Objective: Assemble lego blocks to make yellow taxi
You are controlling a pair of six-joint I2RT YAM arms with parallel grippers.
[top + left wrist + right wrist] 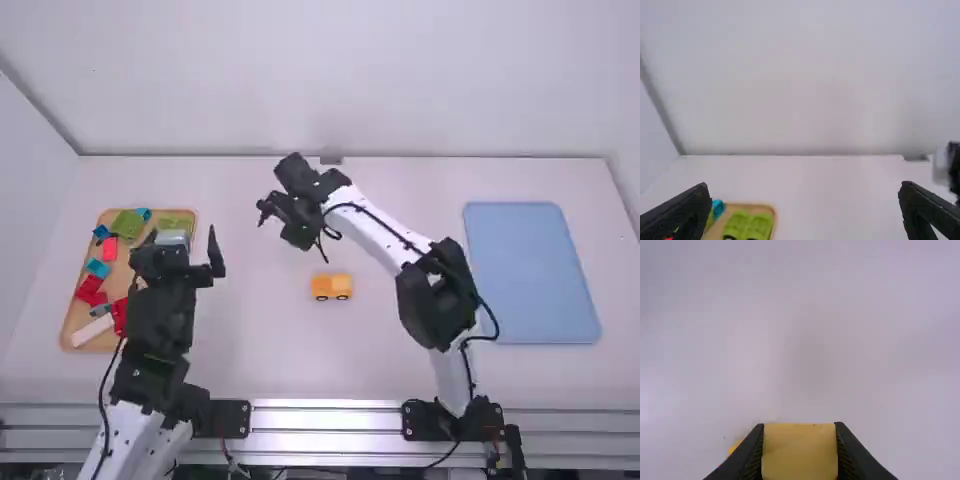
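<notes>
Well, white table bears yellow car; wall behind.

Tabletop and everything on it: no legible text, label, brand, number or sign.
</notes>
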